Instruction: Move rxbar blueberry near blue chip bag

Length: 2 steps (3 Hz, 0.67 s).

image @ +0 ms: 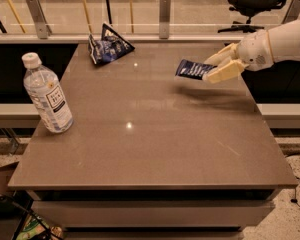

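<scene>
My gripper comes in from the right and is shut on the rxbar blueberry, a small flat dark blue wrapper with white print. The bar is held above the table, with its shadow on the tabletop below it. The blue chip bag, wrinkled dark blue and black with a pointed corner, lies at the far left of the table, well to the left of the bar.
A clear water bottle with a white cap stands upright near the table's left edge. The brown table backs onto a glass railing. An office chair stands behind the railing at the far right.
</scene>
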### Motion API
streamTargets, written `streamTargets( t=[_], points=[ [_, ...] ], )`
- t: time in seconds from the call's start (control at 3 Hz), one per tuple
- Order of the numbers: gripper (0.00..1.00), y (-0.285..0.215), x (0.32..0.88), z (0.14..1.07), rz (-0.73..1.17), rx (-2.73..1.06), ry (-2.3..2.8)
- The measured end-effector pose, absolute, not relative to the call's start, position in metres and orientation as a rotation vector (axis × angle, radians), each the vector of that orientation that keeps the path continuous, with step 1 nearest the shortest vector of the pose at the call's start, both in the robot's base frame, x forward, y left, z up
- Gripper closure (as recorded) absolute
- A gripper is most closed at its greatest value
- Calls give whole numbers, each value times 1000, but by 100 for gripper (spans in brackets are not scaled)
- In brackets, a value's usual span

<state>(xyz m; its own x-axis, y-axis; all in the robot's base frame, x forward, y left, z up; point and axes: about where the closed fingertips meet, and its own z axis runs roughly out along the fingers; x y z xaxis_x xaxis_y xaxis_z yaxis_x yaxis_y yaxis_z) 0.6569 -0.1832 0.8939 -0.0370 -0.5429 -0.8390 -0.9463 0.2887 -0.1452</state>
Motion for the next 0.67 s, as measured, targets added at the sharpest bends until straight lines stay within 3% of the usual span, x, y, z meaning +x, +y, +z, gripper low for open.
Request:
streamTargets(
  t=[0.67],
  points=[
    [100, -167, 678, 931, 643, -1402, 1610]
  ],
)
